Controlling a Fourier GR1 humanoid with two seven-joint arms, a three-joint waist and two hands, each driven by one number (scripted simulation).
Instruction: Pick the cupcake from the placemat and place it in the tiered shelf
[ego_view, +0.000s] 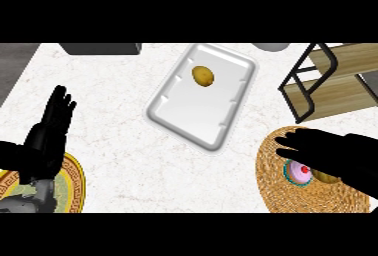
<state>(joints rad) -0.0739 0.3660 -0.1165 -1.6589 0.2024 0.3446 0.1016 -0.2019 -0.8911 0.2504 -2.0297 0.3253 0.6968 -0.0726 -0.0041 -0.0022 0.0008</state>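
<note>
A cupcake (300, 172) with pink frosting, a red cherry and a teal wrapper sits on the round woven placemat (284, 195) at the lower right. My right hand (336, 150) hovers over it, fingers open and stretched out to the left, leaving most of it in view. The tiered shelf (332, 82), wooden boards in a black frame, stands at the upper right. At the left edge my left hand (50, 130) rests open, fingers up.
A white tray (184, 117) lies in the middle with a potato (203, 76) on it. A yellow patterned plate (72, 185) shows at the lower left under the left forearm. A dark grey object (100, 48) and a grey bowl rim (272, 47) sit along the top edge.
</note>
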